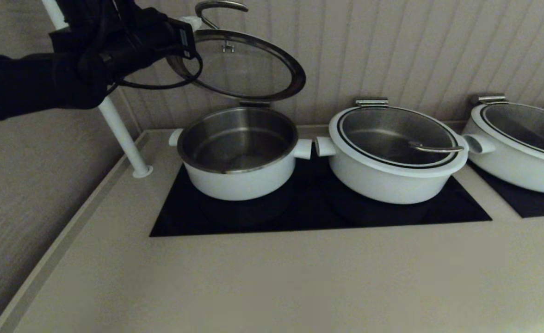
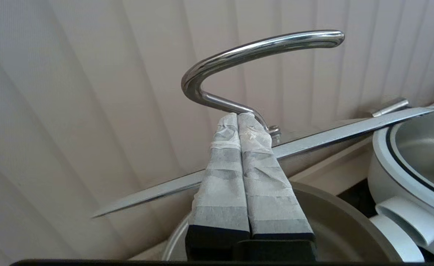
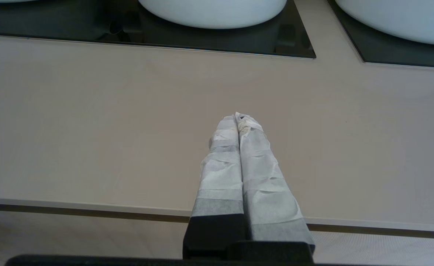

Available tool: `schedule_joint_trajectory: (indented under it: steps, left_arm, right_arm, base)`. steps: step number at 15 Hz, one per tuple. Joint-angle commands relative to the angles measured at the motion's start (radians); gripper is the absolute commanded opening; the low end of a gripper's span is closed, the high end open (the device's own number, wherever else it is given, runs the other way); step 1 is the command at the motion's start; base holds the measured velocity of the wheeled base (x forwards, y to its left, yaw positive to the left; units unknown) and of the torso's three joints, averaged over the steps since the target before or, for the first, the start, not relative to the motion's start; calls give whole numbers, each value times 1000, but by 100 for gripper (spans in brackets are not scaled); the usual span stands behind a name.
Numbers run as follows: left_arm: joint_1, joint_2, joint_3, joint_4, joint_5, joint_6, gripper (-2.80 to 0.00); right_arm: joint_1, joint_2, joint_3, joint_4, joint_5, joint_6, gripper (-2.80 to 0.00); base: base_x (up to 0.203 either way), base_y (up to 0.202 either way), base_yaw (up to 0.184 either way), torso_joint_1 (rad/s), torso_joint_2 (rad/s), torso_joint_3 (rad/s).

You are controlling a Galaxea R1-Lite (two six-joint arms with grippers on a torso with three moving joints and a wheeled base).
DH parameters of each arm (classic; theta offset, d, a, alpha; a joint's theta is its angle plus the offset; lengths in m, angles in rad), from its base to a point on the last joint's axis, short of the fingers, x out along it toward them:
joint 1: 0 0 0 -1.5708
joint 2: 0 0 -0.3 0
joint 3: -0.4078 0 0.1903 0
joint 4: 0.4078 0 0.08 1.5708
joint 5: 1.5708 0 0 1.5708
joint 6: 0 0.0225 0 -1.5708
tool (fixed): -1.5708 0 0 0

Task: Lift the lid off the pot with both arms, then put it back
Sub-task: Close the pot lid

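The lid (image 1: 246, 69) hangs tilted in the air above the open pot (image 1: 239, 159), which stands on the left of the black cooktop (image 1: 318, 215). My left gripper (image 1: 191, 21) is shut on the base of the lid's steel-wire handle (image 2: 261, 48) and holds the lid up near the back wall. In the left wrist view my left gripper (image 2: 238, 119) pinches the wire, with the lid's rim (image 2: 350, 131) below it and the pot's rim (image 2: 350, 208) under that. My right gripper (image 3: 238, 118) is shut and empty, low over the bare counter near its front edge, out of the head view.
Two wider white pots (image 1: 394, 155) (image 1: 522, 143) with lids on stand to the right of the pot. A white pole (image 1: 119, 129) rises at the counter's left back corner. The ribbed wall is close behind the lid.
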Motion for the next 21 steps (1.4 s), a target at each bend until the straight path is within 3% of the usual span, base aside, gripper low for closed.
schedule_joint_trajectory:
  steps: [1,21]
  left_arm:
    - [0,-16,38,-4,0,0,-280]
    - [28,-130,294,-30,0,20,-280]
  right_arm:
    - [0,2,0,0,1,-1,-280]
    - [0,2,0,0,1,-1,-280]
  base:
    - [0,0,0,0,0,0]
    - [0,0,0,0,0,0]
